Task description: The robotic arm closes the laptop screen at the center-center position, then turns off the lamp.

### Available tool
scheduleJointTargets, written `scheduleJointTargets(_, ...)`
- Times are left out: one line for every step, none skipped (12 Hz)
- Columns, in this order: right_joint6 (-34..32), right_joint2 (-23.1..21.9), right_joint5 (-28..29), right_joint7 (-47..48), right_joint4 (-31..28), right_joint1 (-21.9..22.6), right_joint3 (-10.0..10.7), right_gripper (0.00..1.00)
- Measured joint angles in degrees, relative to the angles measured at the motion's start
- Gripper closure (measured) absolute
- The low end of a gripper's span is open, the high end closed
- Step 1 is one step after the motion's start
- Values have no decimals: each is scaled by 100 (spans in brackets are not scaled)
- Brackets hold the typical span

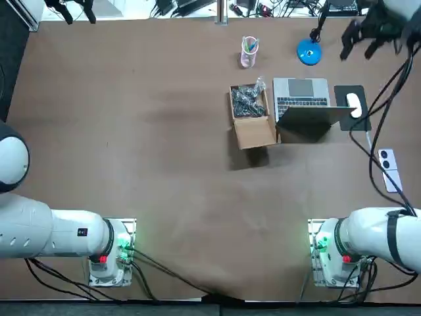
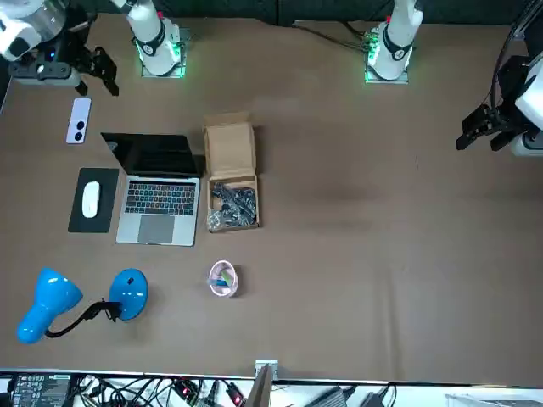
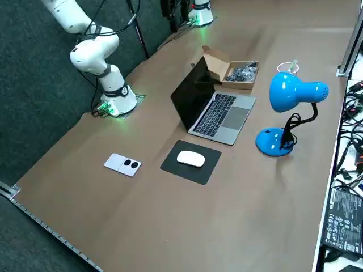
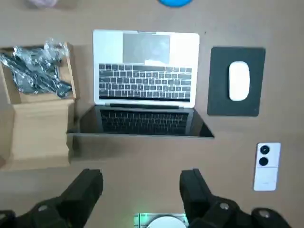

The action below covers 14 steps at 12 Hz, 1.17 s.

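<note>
One brown table (image 1: 164,164) carries the whole scene. The working right arm (image 1: 385,237) rises from its base at the robot's edge. Its gripper (image 1: 358,51) hangs high over the table on the robot's side of the laptop, two fingers (image 4: 88,187) spread wide and holding nothing.

One laptop (image 1: 302,105) sits open in the right half of the table. Its lid stands up with its back to the robot and its keyboard faces the far edge. One cardboard box (image 1: 251,115) stands just beside it on the left, flaps open, with a clear bag of dark small parts inside.

One blue lamp (image 3: 292,93) stands beyond the laptop near the far edge, and whether it is lit cannot be told. One black mouse pad (image 1: 342,95) lies just right of the laptop. One pink cup (image 1: 248,51) holding pens stands beyond the box. One white phone lies nearer the robot, right of the pad. One white mouse (image 1: 354,102) rests on the pad.

The side view shows the lamp's head, bent neck and round base together, while the top view shows little more than the base and the wrist view only a sliver of it. The front and side views show the dark screen face, and the top view shows mostly the lid's edge. The wrist view shows both fingertips clearly apart.
</note>
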<state>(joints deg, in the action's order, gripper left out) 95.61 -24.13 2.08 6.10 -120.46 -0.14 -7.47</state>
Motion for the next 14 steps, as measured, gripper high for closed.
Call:
scheduleJointTargets(135, -266, 17, 0, -379, 15, 0, 0)
scheduleJointTargets(251, -506, 28, 0, -732, 51, 0, 0)
scheduleJointTargets(336, -689, 32, 0, -1014, 97, -1, 0)
scheduleJointTargets(396, -814, 36, 0, -1220, 135, -1, 0)
scheduleJointTargets(436, -885, 37, 0, -1358, 158, -1, 0)
scheduleJointTargets(463, -914, 38, 0, -1451, 169, -1, 0)
scheduleJointTargets(482, -915, 38, 0, -1523, 171, 0, 0)
scheduleJointTargets(516, -905, 39, 0, -1595, 171, 0, 1)
scheduleJointTargets(568, -887, 41, 0, -1672, 171, 0, 2)
scheduleJointTargets(645, -868, 43, 0, -1763, 174, 0, 7)
scheduleJointTargets(728, -852, 45, 0, -1859, 179, 0, 19)
scheduleJointTargets(796, -837, 46, 0, -1956, 185, 0, 23)
scheduleJointTargets(860, -819, 49, 0, -2041, 193, 0, 24)
scheduleJointTargets(937, -798, 54, 0, -2126, 201, 0, 35)
